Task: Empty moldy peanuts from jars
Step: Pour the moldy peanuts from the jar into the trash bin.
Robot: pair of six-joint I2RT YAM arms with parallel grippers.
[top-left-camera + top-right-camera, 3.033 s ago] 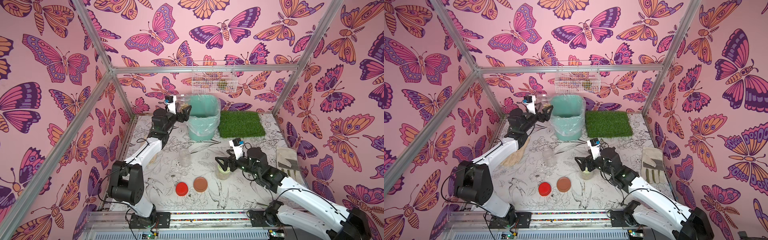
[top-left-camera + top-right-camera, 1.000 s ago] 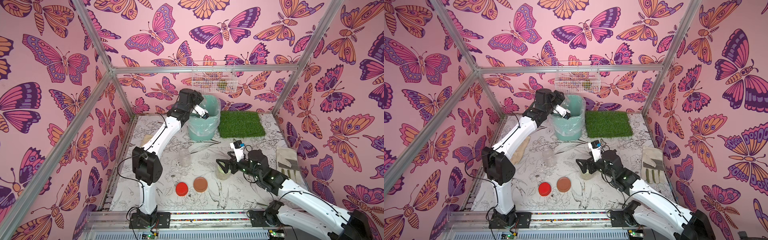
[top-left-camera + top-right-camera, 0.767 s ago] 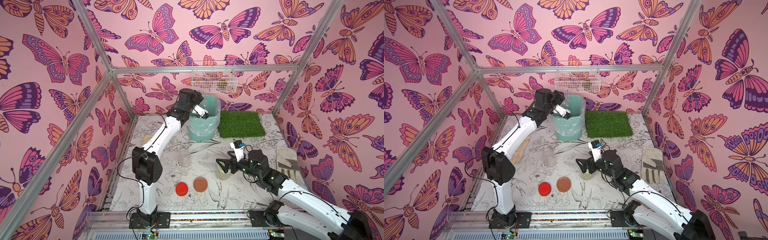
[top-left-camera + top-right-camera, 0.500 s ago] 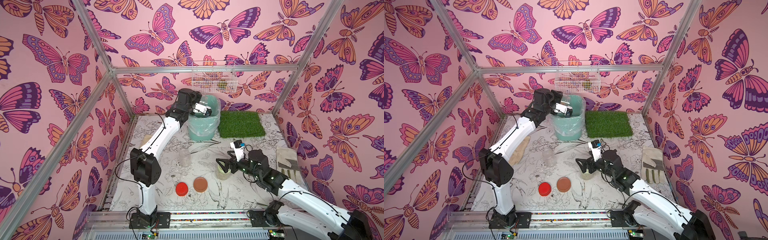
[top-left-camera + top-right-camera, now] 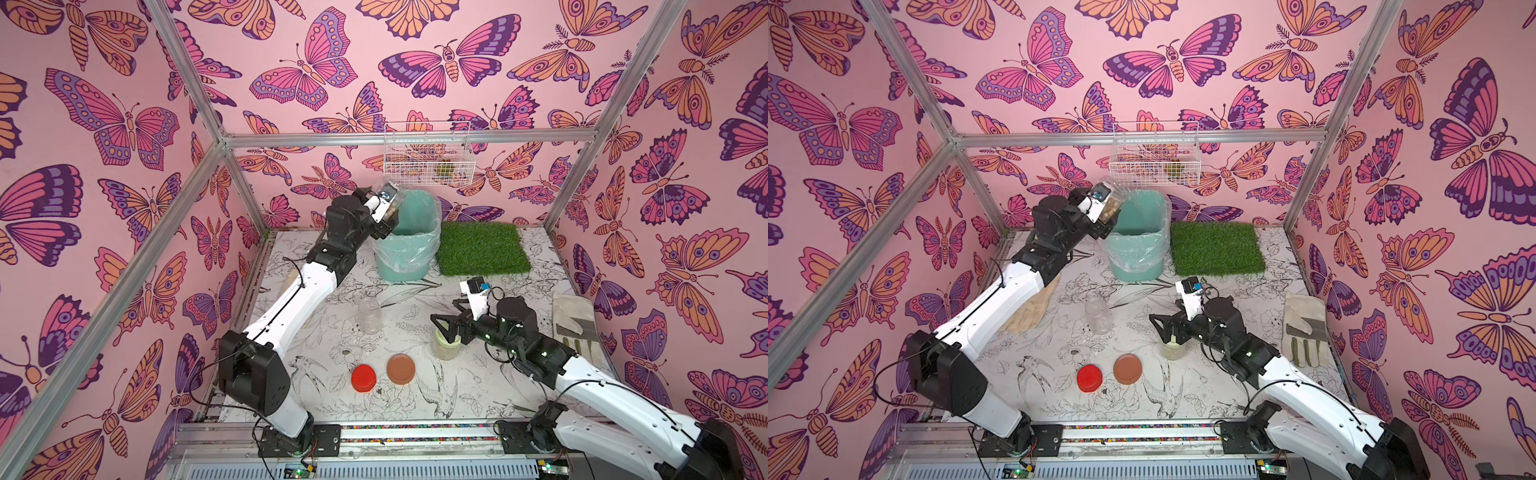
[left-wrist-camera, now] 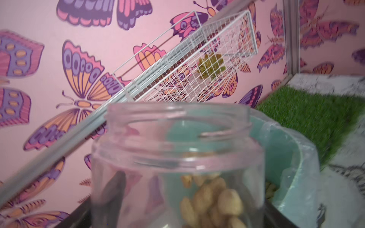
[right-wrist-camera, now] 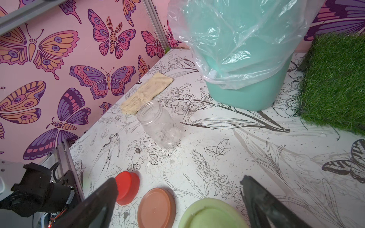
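Left pincer (image 5: 385,210) is clamped on a small clear lidless plastic jar (image 6: 177,158), held high at the left rim of the teal plastic bin w/ clear liner (image 5: 409,257). A sec ago the wrist was rolled over the bin w/ the jar tipped in. Now it's rolled back, mouth tipped upward, and pale tan peanut pieces (image 6: 213,199) sit in the jar's lower part, so not all out. Nearer me on the floral-print counter (image 5: 457,399), a second clear jar, empty and open (image 5: 369,313), stands upright. Flat red round lid (image 5: 363,378) and brown round lid (image 5: 401,368) lie just beside each other. None of those moved. Right pincer (image 7: 178,179) hasn't budged either: jaws wide, up above the light-green-lidded jar (image 5: 446,347), holding nothing. Pale contents show thru that jar's wall. Green fake-grass mat (image 5: 482,249) sits just right of the bin.
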